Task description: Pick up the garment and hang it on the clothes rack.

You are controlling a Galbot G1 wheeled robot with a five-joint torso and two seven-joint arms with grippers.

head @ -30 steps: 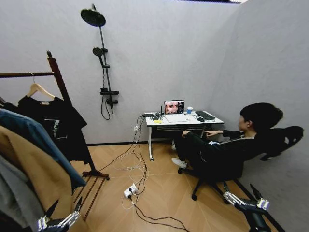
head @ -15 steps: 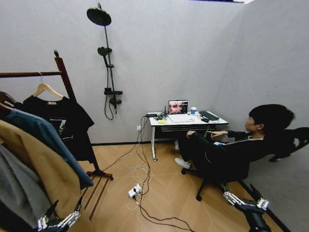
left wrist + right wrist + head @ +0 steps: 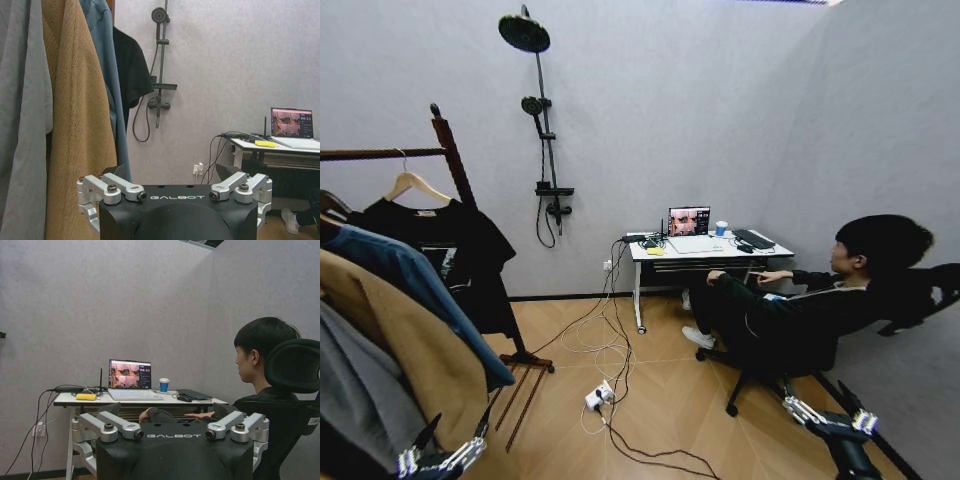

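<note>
L gripper [image 3: 455, 425] sits low at your bottom-left, right in front of the hung clothes. Fingers spread wide, nothing in them; the wrist cam confirms [image 3: 175, 175]. R gripper [image 3: 817, 400] is low at bottom-right over the wood floor, well apart from the rack. It's also spread wide and empty, same on its wrist cam [image 3: 167, 412].

The garment [image 3: 410, 290] is the blue-green top. It hangs w/ the other clothes on the clothes rack [image 3: 450, 160], between the black tee [image 3: 450, 250] and a tan coat [image 3: 410, 350]. Can't tell from here how its hanger sits on the bar. On the L wrist cam the garment [image 3: 102, 75] hangs just beside the tan coat [image 3: 75, 125], w/ a grey piece [image 3: 25, 125] on the coat's other side. L gripper is near the clothes but not touching any.

Rack's top bar runs off the left edge; knob-topped end post is tilted in the head view. Wall shower fixture [image 3: 542, 120] is behind it, desk [image 3: 650, 255] w/ laptop [image 3: 685, 221] further back.
</note>
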